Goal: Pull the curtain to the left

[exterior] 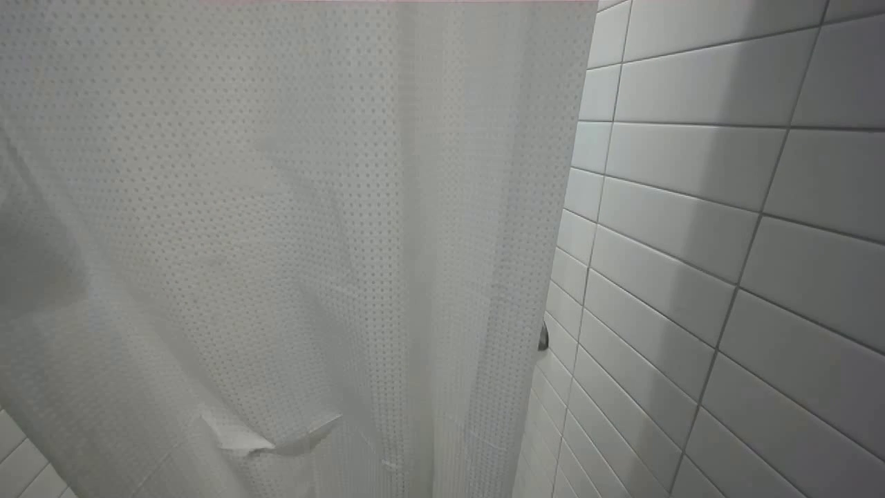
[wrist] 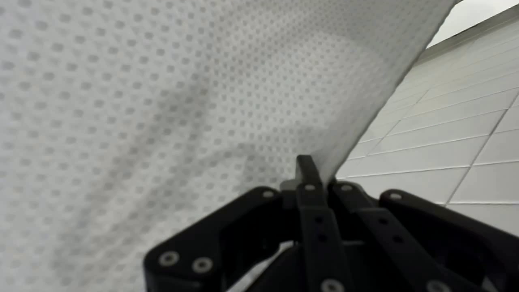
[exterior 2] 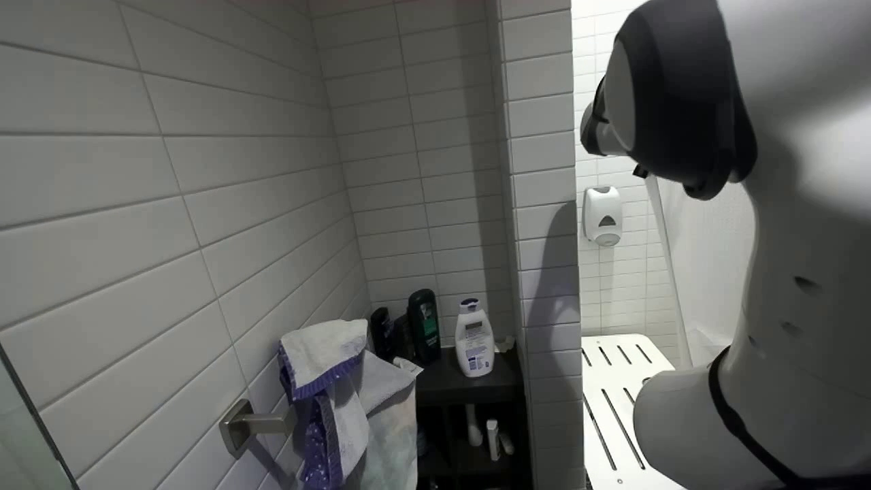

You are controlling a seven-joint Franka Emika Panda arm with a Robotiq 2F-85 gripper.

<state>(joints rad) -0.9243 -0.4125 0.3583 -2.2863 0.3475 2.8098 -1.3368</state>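
The curtain [exterior: 346, 207] is white, semi-translucent and dotted. In an exterior view it hangs across most of the picture, with its right edge beside the tiled wall and a crumpled fold low down. In another exterior view a strip of the curtain [exterior 2: 714, 252] shows behind the arm. In the wrist view the curtain [wrist: 162, 101] fills the left and middle. My gripper [wrist: 322, 174] is shut on the curtain's free edge, which runs from between the fingertips up to the right. The fingertips are partly hidden by the cloth. The gripper can barely be made out in one exterior view.
A white tiled wall [exterior: 691, 207] stands right of the curtain. A white slatted bench [exterior 2: 612, 408] is beside the arm [exterior 2: 803, 306]. A soap dispenser [exterior 2: 603, 216] hangs behind. A towel [exterior 2: 360, 401] hangs near a dark shelf [exterior 2: 469, 391] with bottles.
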